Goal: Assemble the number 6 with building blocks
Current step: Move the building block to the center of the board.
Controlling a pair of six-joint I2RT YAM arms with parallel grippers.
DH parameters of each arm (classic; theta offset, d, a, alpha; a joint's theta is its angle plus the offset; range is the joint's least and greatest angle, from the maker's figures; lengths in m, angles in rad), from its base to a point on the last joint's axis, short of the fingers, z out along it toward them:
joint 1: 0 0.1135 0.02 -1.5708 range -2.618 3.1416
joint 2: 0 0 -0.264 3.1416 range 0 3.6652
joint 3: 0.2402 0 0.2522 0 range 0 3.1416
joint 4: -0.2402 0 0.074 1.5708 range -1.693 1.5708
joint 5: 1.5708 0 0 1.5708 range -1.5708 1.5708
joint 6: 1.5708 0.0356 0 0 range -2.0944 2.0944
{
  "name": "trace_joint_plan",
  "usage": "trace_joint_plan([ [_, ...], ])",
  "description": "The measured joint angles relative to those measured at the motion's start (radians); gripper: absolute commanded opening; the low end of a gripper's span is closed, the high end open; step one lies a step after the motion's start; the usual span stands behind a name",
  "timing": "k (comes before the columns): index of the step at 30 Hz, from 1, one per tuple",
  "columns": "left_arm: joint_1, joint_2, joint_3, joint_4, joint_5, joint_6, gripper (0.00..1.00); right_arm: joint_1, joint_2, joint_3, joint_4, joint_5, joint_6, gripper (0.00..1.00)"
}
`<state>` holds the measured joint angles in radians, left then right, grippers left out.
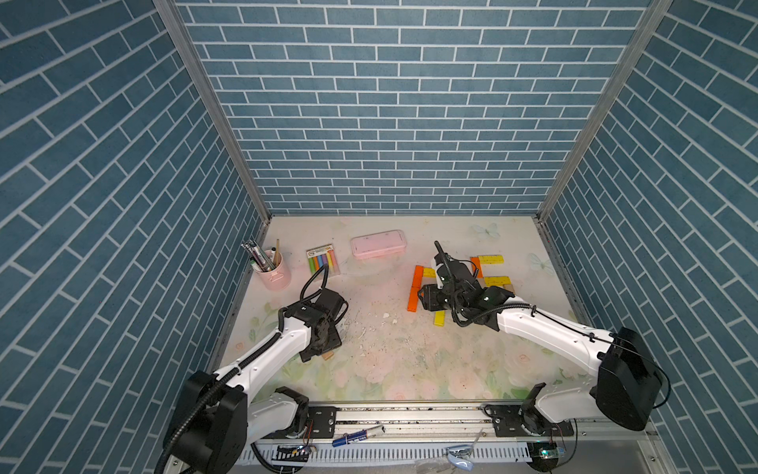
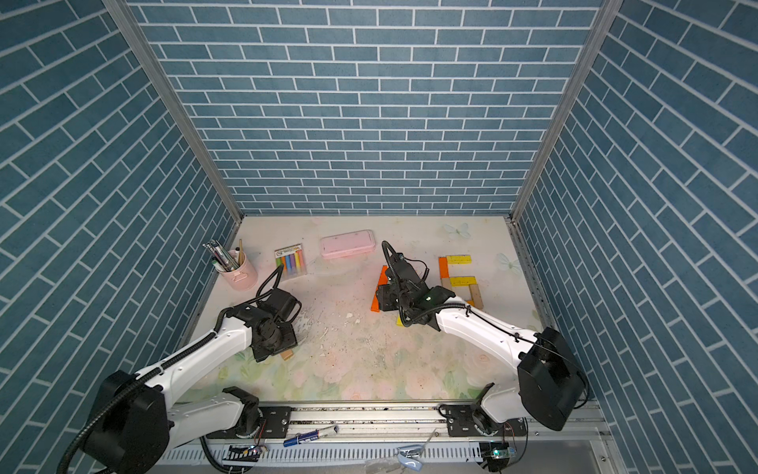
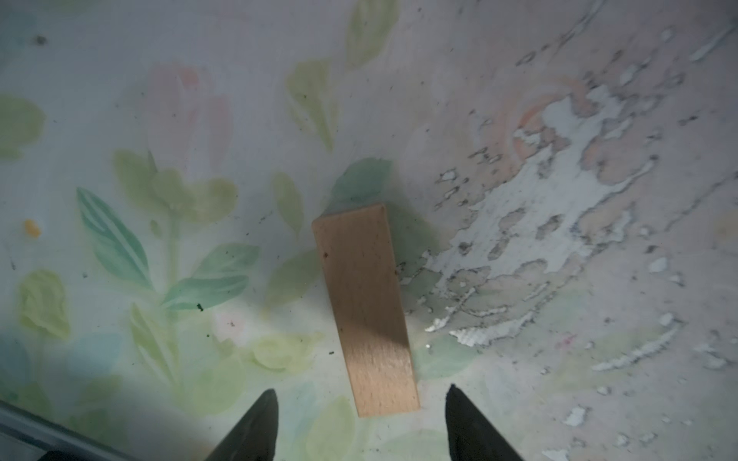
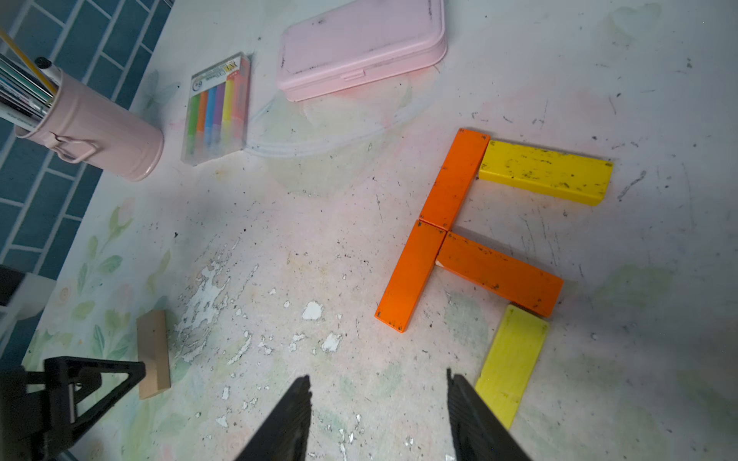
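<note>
A plain tan block (image 3: pixel 365 311) lies flat on the flowered mat at the near left, also seen in both top views (image 1: pixel 327 355) (image 2: pixel 287 354). My left gripper (image 3: pixel 361 391) hangs over its near end, open, with a gap on each side of the block. At the right, two orange blocks (image 4: pixel 455 177) (image 4: pixel 411 275) lie end to end, with a yellow block (image 4: pixel 547 171) and an orange block (image 4: pixel 499 273) branching off. Another yellow block (image 4: pixel 511 363) lies beside one finger of my right gripper (image 4: pixel 377 375), which is open and empty.
Further right lies a second group of orange, yellow and tan blocks (image 2: pixel 458 259). A pink pen cup (image 1: pixel 274 273), a clear chalk pack (image 1: pixel 323 259) and a pink case (image 1: pixel 378 243) stand along the back. Blue brick walls close in three sides.
</note>
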<state>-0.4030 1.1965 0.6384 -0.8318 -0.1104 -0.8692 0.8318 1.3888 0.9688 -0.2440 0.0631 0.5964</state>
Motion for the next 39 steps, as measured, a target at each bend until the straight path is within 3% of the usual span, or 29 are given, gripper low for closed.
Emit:
trace_joint_plan([
  [4, 0.007, 0.057, -0.031, 0.070, 0.012, -0.037, 0.61, -0.005, -0.005, -0.016, 0.012, 0.000, -0.003, 0.55],
  [11, 0.020, 0.113, -0.038, 0.182, 0.058, -0.061, 0.28, -0.028, -0.009, -0.031, 0.013, -0.001, -0.003, 0.55],
  [16, 0.013, 0.123, -0.026, 0.210, 0.101, -0.056, 0.25, -0.061, -0.031, -0.056, 0.014, -0.003, -0.001, 0.54],
  [28, -0.256, 0.313, 0.141, 0.344, 0.237, -0.192, 0.31, -0.174, -0.108, -0.089, 0.009, 0.004, -0.003, 0.54],
  [32, -0.269, 0.369, 0.179, 0.388, 0.275, -0.228, 0.41, -0.180, -0.109, -0.089, -0.001, 0.004, -0.005, 0.54],
  [35, -0.269, 0.392, 0.206, 0.402, 0.304, -0.234, 0.60, -0.182, -0.109, -0.089, -0.011, 0.001, -0.021, 0.54],
  [39, -0.266, 0.404, 0.233, 0.397, 0.341, -0.218, 0.69, -0.183, -0.106, -0.083, -0.026, -0.005, -0.045, 0.56],
])
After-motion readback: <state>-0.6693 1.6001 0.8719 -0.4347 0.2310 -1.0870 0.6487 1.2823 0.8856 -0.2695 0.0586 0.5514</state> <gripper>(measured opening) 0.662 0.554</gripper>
